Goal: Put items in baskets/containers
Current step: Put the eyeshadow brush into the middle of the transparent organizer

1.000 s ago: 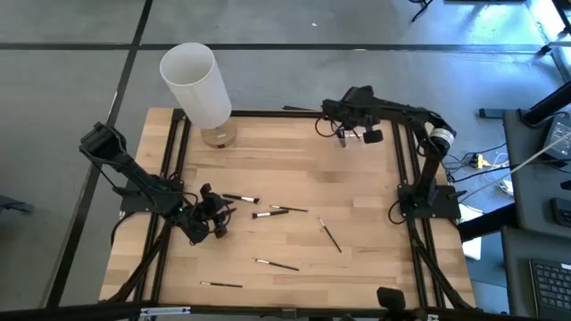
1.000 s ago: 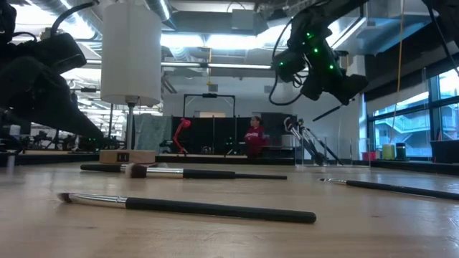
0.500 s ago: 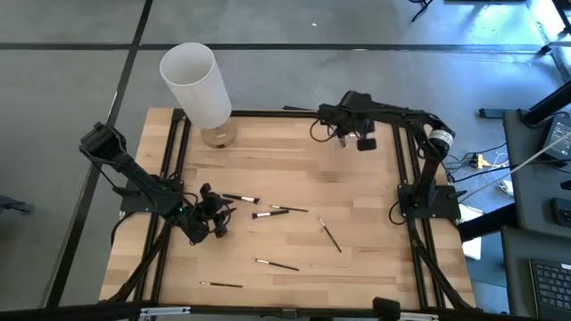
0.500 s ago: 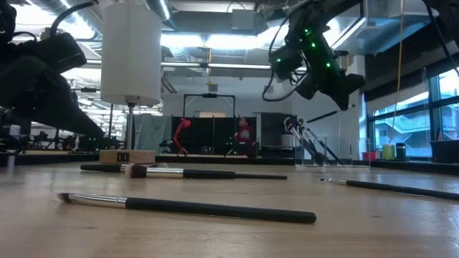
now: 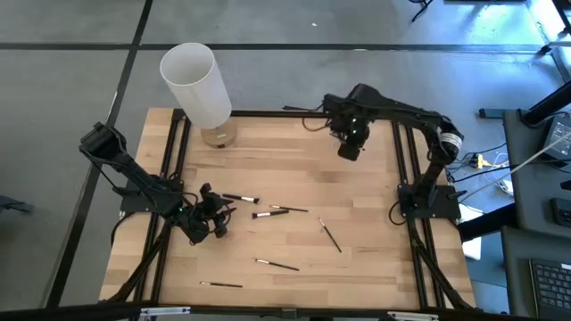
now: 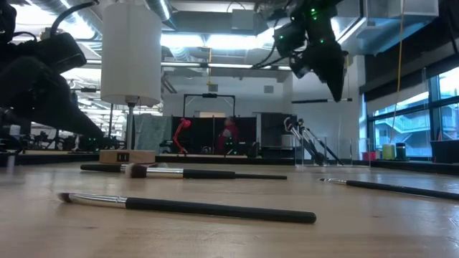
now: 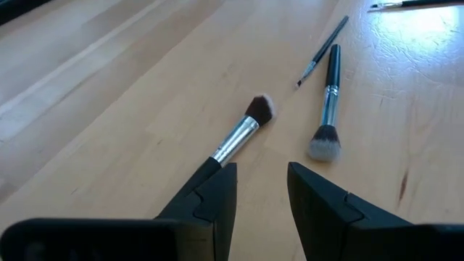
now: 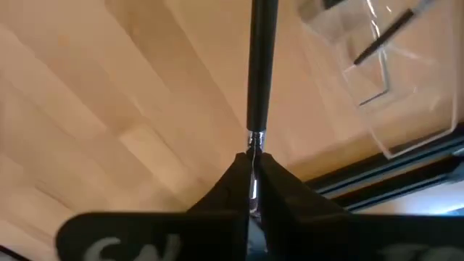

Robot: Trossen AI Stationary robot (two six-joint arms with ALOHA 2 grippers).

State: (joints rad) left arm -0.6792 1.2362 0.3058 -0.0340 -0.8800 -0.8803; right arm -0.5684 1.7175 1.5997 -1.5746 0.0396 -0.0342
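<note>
From the high view, a tall white cylinder stands at a far corner of the wooden table, over a small low object that I cannot identify. The right gripper hangs above the table's far edge, well to the side of the cylinder. The left gripper lies low on the table, in front of the cylinder. Beside it lie two brushes, and more of them are spread on the wood nearer the front edge.

In the low view, the cylinder rises at the far side. Two long brushes lie on the table in front of it, and one more lies off to the side. The right gripper is high in the air and points down.

In the left wrist view, the left gripper has its fingers spread, with nothing between them. A brush with a brown tuft lies just in front of one finger; a fluffy brush and a thin one lie beyond.

In the right wrist view, the right gripper is pressed together on the silver ferrule of a black-handled brush. Near it, at the table's edge, stands the clear plastic holder, and at least one dark brush handle is inside.
</note>
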